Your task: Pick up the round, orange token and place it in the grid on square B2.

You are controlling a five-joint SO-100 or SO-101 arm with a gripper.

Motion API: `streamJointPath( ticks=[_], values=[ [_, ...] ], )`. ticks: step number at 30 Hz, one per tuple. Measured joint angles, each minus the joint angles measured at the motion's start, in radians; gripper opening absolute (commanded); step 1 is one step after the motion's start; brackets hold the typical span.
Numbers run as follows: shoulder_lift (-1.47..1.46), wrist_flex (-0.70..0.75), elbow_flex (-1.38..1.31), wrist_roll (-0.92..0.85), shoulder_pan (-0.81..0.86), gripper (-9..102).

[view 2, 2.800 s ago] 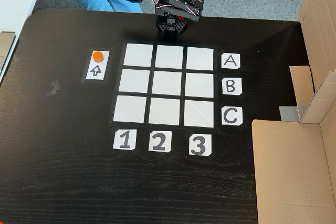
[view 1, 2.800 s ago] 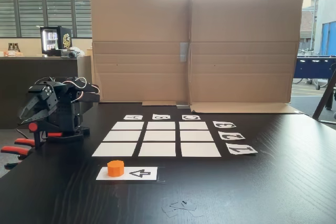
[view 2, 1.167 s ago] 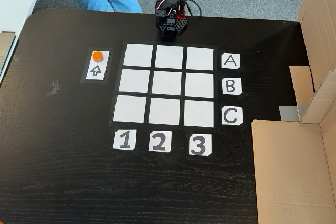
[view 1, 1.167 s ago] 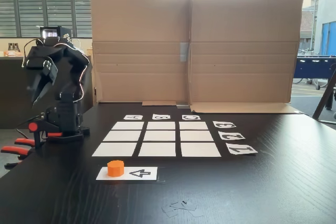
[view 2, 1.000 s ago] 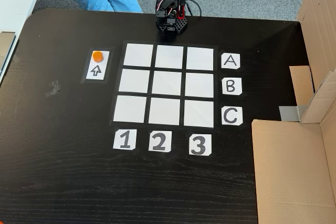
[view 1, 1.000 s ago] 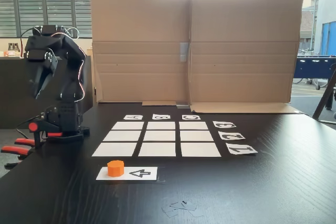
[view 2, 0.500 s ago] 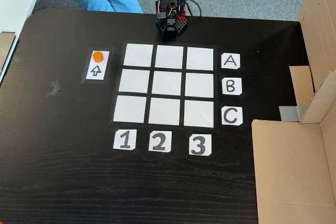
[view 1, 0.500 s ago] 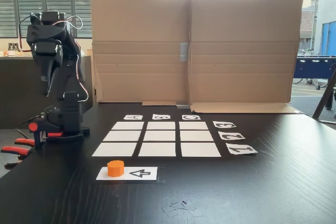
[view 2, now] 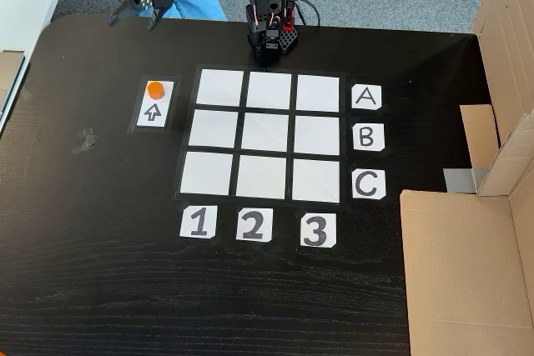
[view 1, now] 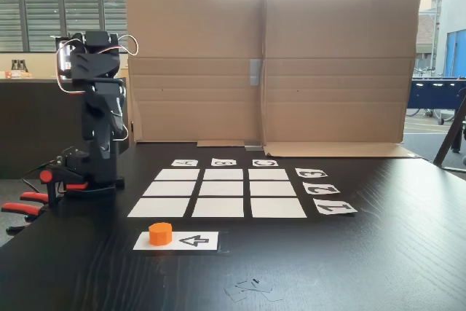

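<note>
Token not yet picked; reach stage, nothing placed.

Left to right in the top-down fixed view: my claw hangs with its fingers spread apart and empty, above the table's far-left edge, near the token but short of it. Token sits on the white arrow strip, just left of the grid. Square B2 at the grid's centre is bare. My judgement: descent, grasp, carry and release all remain.

token: orange, flat on arrow strip, left of grid | centre square: white, bare
</note>
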Motion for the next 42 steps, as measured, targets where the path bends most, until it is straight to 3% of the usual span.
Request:
streamJointPath(
  ticks=[8, 28, 42],
  values=[
    [-0.075, 0.0, 0.002, -0.005, -0.086, 51],
    [-0.241, 0.0, 0.037, -0.06, -0.124, 51],
    [-0.417, 0.0, -0.118, -0.089, -0.147, 51]
  ],
)
